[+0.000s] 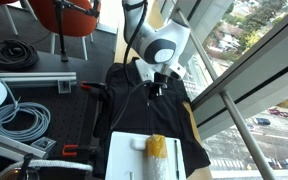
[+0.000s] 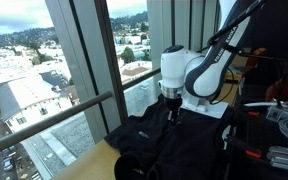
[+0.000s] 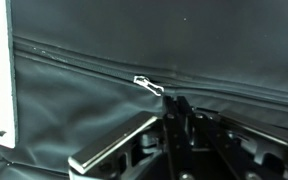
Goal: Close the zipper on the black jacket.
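Note:
The black jacket (image 1: 127,100) lies flat on the table, and it shows in both exterior views (image 2: 169,150). The zipper (image 3: 74,58) runs as a thin line across the wrist view. Its small silver pull (image 3: 147,85) lies at the middle of that line. My gripper (image 3: 176,103) points down on the jacket's centre (image 1: 154,90) (image 2: 171,116). Its fingers are pressed together, and their tips meet the end of the pull. The collar is hidden behind the arm.
A white sheet (image 1: 134,160) with a yellow object (image 1: 156,147) lies over the jacket's near end. A coiled black cable (image 1: 12,54) and grey cables (image 1: 19,122) lie beside it. Window glass and a metal rail (image 1: 246,125) border the table.

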Available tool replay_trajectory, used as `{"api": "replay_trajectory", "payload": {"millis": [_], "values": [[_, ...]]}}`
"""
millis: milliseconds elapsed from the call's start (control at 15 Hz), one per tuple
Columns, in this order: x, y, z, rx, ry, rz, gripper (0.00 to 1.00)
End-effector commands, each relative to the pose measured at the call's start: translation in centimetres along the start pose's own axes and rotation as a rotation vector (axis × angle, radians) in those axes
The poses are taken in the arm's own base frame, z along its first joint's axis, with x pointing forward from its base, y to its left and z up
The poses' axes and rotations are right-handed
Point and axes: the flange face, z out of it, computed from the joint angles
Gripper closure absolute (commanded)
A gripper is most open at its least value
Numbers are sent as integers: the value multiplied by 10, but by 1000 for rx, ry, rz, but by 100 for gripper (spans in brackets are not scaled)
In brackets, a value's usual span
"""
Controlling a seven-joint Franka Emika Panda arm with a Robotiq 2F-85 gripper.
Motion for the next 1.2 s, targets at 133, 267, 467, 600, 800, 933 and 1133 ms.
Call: {"api": "replay_trajectory", "payload": {"millis": [133,267,467,600,800,933,1133], "values": [[4,-40,-20,16,19,-18,98],[5,-55,-18,19,21,-21,98],[9,-74,-17,17,31,-20,98],[16,-86,-19,17,43,-22,98],[25,-102,-24,21,58,-27,98],[28,-111,-27,21,63,-34,98],[30,-126,-30,18,62,-48,98]]}}
